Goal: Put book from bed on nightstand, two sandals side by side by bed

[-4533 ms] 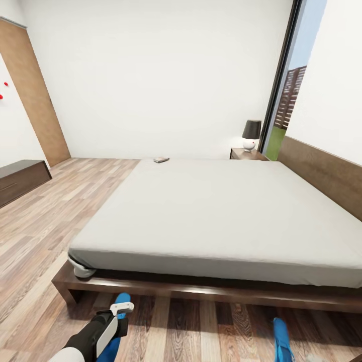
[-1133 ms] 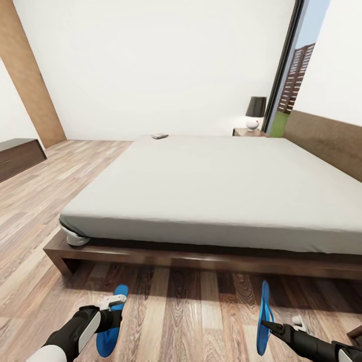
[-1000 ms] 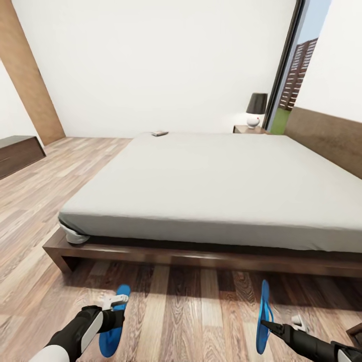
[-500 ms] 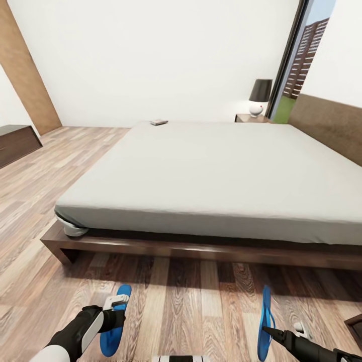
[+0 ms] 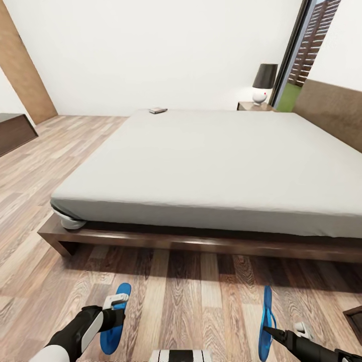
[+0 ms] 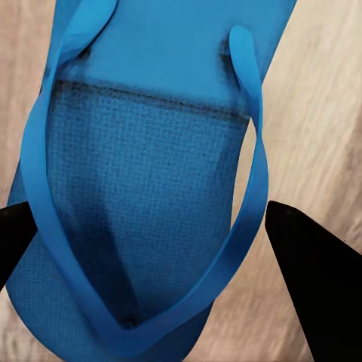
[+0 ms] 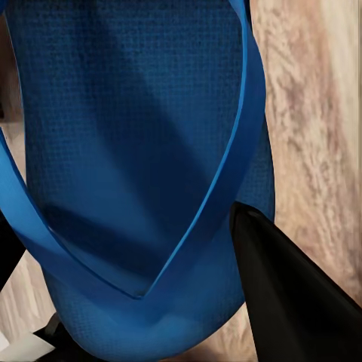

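Sandals are the step in hand: the left tool [image 5: 114,307] pinches one sandal [image 5: 114,323] and the right tool [image 5: 274,332] the other sandal [image 5: 266,322], well apart above the floor [image 5: 196,301] beside the bed [image 5: 201,166]; next, bring them together, while the book [image 5: 158,110] waits on the bed's far corner.

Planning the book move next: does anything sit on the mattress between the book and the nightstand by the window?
Nothing visible does: the mattress is bare between the book and the nightstand. A lamp occupies part of its top.
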Tool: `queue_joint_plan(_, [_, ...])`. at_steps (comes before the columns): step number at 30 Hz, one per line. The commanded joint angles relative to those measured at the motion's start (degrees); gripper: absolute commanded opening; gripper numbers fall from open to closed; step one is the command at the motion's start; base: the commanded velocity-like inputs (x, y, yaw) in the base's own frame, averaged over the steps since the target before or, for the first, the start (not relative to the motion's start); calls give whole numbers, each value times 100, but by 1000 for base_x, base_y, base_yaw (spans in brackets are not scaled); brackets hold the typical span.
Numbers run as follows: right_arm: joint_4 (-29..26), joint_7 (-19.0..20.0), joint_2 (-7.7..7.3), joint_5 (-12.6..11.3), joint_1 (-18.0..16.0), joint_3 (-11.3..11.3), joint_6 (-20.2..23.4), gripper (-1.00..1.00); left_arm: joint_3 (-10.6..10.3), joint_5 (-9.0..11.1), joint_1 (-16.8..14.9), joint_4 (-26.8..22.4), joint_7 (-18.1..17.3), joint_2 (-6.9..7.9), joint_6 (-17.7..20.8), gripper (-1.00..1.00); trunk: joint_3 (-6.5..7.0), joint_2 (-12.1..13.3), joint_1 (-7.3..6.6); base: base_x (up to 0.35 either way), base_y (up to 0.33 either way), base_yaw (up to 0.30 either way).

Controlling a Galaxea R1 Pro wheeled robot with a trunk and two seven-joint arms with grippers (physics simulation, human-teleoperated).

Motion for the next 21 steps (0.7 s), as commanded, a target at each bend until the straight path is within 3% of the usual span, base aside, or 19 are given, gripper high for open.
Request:
queue_joint_plan(1, [-2, 18, 3, 5, -2, -44, 60, -100, -37, 45, -2, -9, 8, 4, 18, -100, -27, -3, 1, 0, 0, 0])
queue_joint_plan(21, [-2, 18, -2, 5, 0, -42, 60, -100, -37, 45, -2, -9, 8, 8, 11, -100, -470, -30, 53, 0, 0, 0])
